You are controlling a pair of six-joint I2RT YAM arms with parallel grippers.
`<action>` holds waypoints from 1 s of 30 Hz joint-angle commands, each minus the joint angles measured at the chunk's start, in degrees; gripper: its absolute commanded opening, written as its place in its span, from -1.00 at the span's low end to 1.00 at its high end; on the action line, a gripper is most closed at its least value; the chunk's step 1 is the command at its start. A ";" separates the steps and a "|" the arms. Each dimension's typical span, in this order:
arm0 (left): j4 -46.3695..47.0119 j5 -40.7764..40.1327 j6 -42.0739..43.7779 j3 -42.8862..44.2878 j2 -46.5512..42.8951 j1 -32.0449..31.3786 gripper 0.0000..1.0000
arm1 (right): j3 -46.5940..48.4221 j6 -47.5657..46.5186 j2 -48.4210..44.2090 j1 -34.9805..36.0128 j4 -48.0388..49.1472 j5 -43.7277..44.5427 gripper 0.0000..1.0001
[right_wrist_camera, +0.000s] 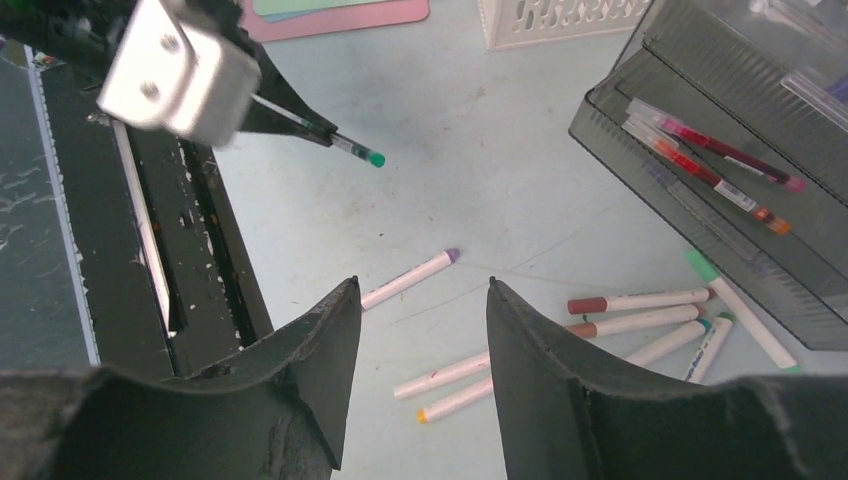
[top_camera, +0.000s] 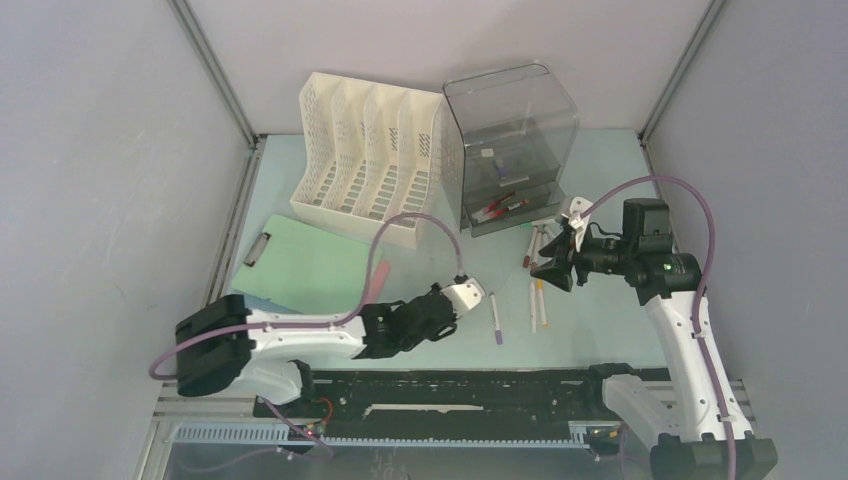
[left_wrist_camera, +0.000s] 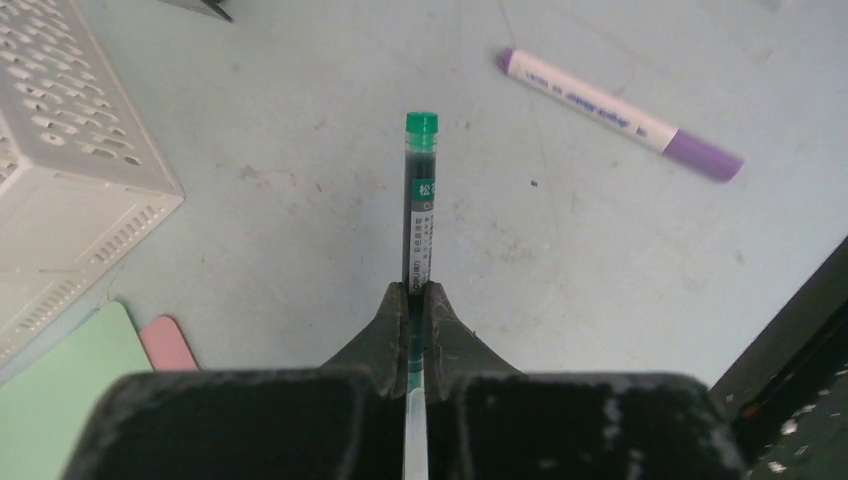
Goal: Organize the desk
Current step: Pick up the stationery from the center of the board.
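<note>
On the pale mint-green desk [top_camera: 600,170], my left gripper [left_wrist_camera: 417,290] is shut on a green-capped pen [left_wrist_camera: 419,200] that points forward just above the surface. The right wrist view shows the same pen [right_wrist_camera: 350,148] sticking out of the left gripper [right_wrist_camera: 290,112]. A purple-capped marker [left_wrist_camera: 620,115] lies loose to its right. My right gripper [right_wrist_camera: 424,285] hangs open with nothing between its fingers, above several loose markers [right_wrist_camera: 640,300]. From above, the left gripper [top_camera: 462,300] is at front centre and the right gripper [top_camera: 552,268] is right of it.
A white slotted file rack [top_camera: 370,160] and a grey translucent drawer box [top_camera: 510,140] holding red pens [right_wrist_camera: 720,165] stand at the back. A green clipboard [top_camera: 300,260] lies over a pink board [left_wrist_camera: 170,345] at left. A black rail [top_camera: 450,390] runs along the front edge.
</note>
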 commanded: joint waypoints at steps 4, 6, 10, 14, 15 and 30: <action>25.50 -1.42 -7.16 -11.48 -14.30 0.05 -1.00 | -0.11 -0.98 -0.87 -0.44 -1.90 -5.57 0.14; 32.24 -0.13 -8.45 -15.15 -17.37 0.12 -1.00 | -0.11 -1.42 -0.78 -0.39 -2.29 -6.95 0.14; 42.66 1.60 -11.21 -19.66 -21.05 0.45 -1.00 | -0.73 -1.83 -0.78 -0.42 -2.31 -10.00 0.14; 48.40 2.28 -14.48 -21.38 -22.30 1.10 -1.00 | -2.48 -1.55 -1.63 -0.46 -0.68 -13.06 0.14; 50.09 2.71 -15.27 -21.84 -22.40 1.27 -1.00 | -3.18 -1.68 -1.79 -0.41 -0.18 -14.13 0.13; 61.72 4.52 -25.88 -23.50 -20.37 2.35 -1.00 | -9.62 4.53 -1.89 3.88 9.82 -19.42 0.15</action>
